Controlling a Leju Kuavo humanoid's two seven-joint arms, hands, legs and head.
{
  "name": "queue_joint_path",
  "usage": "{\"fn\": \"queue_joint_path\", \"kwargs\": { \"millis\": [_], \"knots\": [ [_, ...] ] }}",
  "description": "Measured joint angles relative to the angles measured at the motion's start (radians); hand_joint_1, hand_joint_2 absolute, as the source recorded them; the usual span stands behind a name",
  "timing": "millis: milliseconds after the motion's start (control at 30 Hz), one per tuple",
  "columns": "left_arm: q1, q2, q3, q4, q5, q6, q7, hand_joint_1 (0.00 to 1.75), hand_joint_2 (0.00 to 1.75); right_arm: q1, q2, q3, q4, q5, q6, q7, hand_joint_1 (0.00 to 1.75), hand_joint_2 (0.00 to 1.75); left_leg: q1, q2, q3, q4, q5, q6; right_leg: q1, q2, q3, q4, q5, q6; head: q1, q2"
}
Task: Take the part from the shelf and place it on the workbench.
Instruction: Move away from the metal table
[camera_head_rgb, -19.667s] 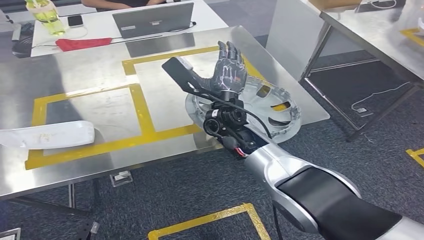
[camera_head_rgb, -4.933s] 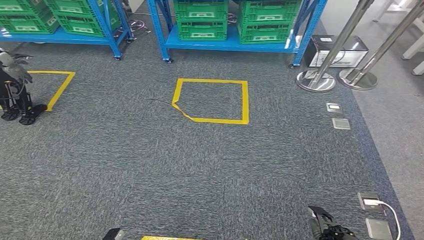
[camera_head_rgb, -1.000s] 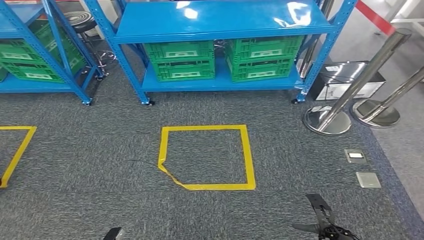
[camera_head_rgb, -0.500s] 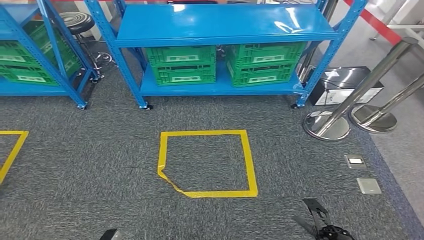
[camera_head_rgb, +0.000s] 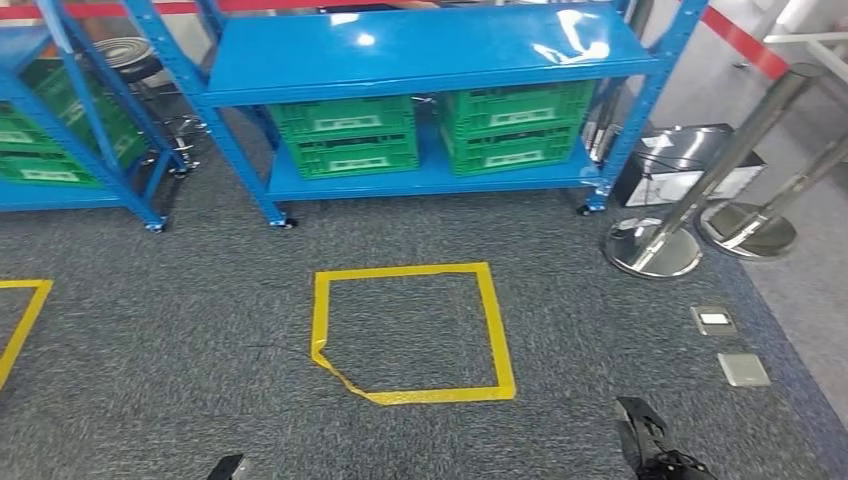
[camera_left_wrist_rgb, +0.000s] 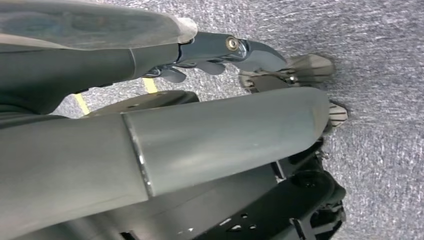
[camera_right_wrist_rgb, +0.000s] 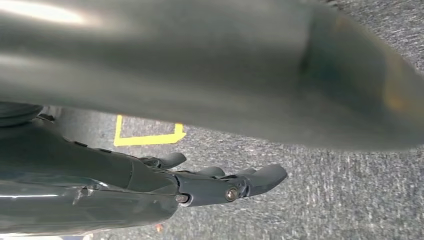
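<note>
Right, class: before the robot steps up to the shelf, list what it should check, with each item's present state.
1. Shelf ahead: ok.
2. Yellow square between robot and shelf, nothing in it: ok.
3. Part on the top deck: cannot tell; it looks bare.
4. Green crates on the lower deck, contents: cannot tell.
5. Right hand holding nothing: ok.
6. Left hand holding nothing: ok.
</note>
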Motion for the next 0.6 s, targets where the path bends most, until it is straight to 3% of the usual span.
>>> {"fn": "queue_joint_path", "kwargs": {
  "millis": [67, 100, 133, 167, 233, 300, 367, 400, 467, 533, 567, 600],
  "knots": [
    [0.001, -0.001, -0.001, 0.0, 0.001, 0.0, 0.0, 0.0, 0.0, 0.0, 0.0, -0.002, 0.0, 0.0, 0.001, 0.0, 0.0, 0.0, 0.004, -0.001, -0.065, 0.118, -0.033, -0.003, 0.0, 0.013, 0.001, 0.0, -0.001, -0.002, -0.008, 0.0],
    [0.001, -0.001, -0.002, 0.0, 0.001, 0.0, 0.0, 0.0, 0.0, 0.0, 0.0, -0.003, 0.0, 0.0, 0.003, 0.0, 0.0, 0.0, 0.004, -0.001, -0.076, 0.126, -0.021, -0.002, 0.0, 0.021, 0.003, 0.0, -0.003, -0.002, -0.011, 0.0],
    [0.001, -0.001, -0.004, 0.0, 0.001, 0.0, 0.0, 0.0, 0.0, 0.0, 0.0, -0.004, 0.0, 0.0, 0.005, 0.0, 0.0, 0.0, 0.005, -0.003, -0.067, 0.09, 0.012, 0.001, 0.0, 0.03, 0.006, 0.0, -0.005, -0.001, -0.013, 0.0],
    [0.001, 0.0, -0.005, 0.0, 0.001, 0.0, 0.0, 0.0, 0.0, 0.0, 0.0, -0.006, 0.0, 0.0, 0.006, 0.0, 0.0, 0.0, 0.004, -0.01, -0.039, 0.019, 0.056, 0.007, 0.0, 0.04, 0.01, 0.0, -0.007, -0.001, -0.014, 0.0],
    [0.0, 0.002, -0.007, 0.0, 0.002, 0.0, 0.0, 0.0, 0.0, -0.001, 0.001, -0.008, 0.0, 0.0, 0.008, -0.001, 0.0, 0.0, 0.003, -0.043, 0.02, -0.124, 0.12, 0.02, 0.001, 0.057, 0.013, 0.0, -0.012, 0.004, -0.016, 0.0],
    [0.0, 0.005, -0.008, 0.0, 0.002, 0.001, 0.0, 0.0, 0.0, -0.001, 0.003, -0.009, 0.0, 0.0, 0.009, -0.002, 0.0, 0.0, 0.0, -0.058, 0.043, -0.179, 0.132, 0.027, -0.001, 0.071, 0.009, -0.001, -0.014, 0.012, -0.018, 0.0],
    [-0.001, 0.005, -0.009, 0.0, 0.002, 0.001, 0.001, 0.0, 0.0, 0.001, 0.003, -0.01, 0.0, 0.0, 0.009, -0.002, 0.0, 0.0, 0.002, -0.043, 0.049, -0.191, 0.134, 0.031, -0.003, 0.082, 0.01, -0.006, -0.015, 0.023, -0.019, 0.0],
    [-0.001, 0.004, -0.01, 0.0, 0.002, 0.002, 0.002, 0.0, 0.0, 0.002, 0.003, -0.011, 0.0, 0.0, 0.008, -0.003, 0.0, 0.0, 0.005, -0.036, 0.056, -0.2, 0.135, 0.034, -0.002, 0.072, 0.009, 0.0, -0.022, 0.029, -0.018, 0.0],
    [-0.002, 0.004, -0.011, 0.0, 0.002, 0.002, 0.002, 0.0, 0.87, 0.002, 0.003, -0.01, 0.0, 0.006, 0.003, -0.006, 0.0, 0.0, 0.01, -0.022, 0.069, -0.218, 0.138, 0.041, 0.001, 0.035, -0.019, 0.074, -0.069, 0.038, -0.009, 0.0],
    [-0.002, 0.004, -0.012, 0.0, 0.004, 0.006, 0.004, 0.0, 1.75, 0.001, 0.003, -0.01, 0.0, 0.016, -0.008, -0.01, 0.0, 0.0, 0.009, -0.011, 0.075, -0.22, 0.136, 0.044, 0.0, 0.007, -0.086, 0.213, -0.136, 0.045, 0.002, 0.0],
    [-0.002, 0.003, -0.012, 0.0, 0.005, 0.009, 0.006, 0.0, 1.75, 0.001, 0.003, -0.01, 0.0, 0.021, -0.011, -0.01, 0.0, 0.0, 0.009, -0.007, 0.077, -0.22, 0.134, 0.044, -0.001, 0.004, -0.113, 0.267, -0.153, 0.049, 0.006, 0.0],
    [-0.001, 0.001, -0.013, 0.0, 0.006, 0.011, 0.009, 0.0, 1.75, 0.002, 0.003, -0.01, 0.0, 0.025, -0.014, -0.005, 0.0, 0.0, 0.009, -0.003, 0.078, -0.22, 0.132, 0.044, -0.003, 0.003, -0.124, 0.286, -0.148, 0.052, 0.009, 0.0]
  ]
}}
